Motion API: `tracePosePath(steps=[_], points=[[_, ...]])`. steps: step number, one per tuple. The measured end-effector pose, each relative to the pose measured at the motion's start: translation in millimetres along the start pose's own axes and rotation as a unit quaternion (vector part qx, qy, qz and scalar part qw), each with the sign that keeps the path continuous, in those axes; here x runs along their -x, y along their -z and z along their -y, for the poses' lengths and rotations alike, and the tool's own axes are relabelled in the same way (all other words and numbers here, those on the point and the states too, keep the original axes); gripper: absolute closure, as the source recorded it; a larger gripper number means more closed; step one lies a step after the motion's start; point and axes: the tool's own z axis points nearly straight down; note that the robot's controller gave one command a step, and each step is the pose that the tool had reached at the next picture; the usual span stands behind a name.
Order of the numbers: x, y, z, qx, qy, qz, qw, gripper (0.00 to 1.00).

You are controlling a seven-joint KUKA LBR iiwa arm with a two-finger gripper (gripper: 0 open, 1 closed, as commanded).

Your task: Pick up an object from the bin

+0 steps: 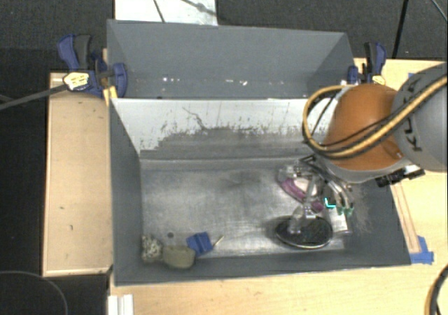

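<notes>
Gripper (pixel 306 218) over black disc (pixel 313 238), flat, round

Dark lettering (pixel 410 141) on grey arm casing (pixel 423 107), cut off, unreadable.

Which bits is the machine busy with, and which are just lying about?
Busy with: end effector; dark round disc beneath it, front right of the bin.

Lying about: pink thing behind the disc; blue piece, grey lump and speckled lump, front left.
</notes>
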Motion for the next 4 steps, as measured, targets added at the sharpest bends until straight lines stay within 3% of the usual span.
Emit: tracePosePath(steps=[1, 2, 3, 4], points=[[-21.2, -57.9, 16.5, 0.000, 0.124, 0.0011, 0.9923, 0.00], [-16.6, -27.3, 75.5, -0.002, 0.127, 0.0049, 0.9918, 0.00], [-17.2, -28.8, 71.8, -0.001, 0.130, 0.0032, 0.9915, 1.00], [-27.1, 106.0, 61.9, -0.002, 0.128, 0.0068, 0.9917, 1.00]])
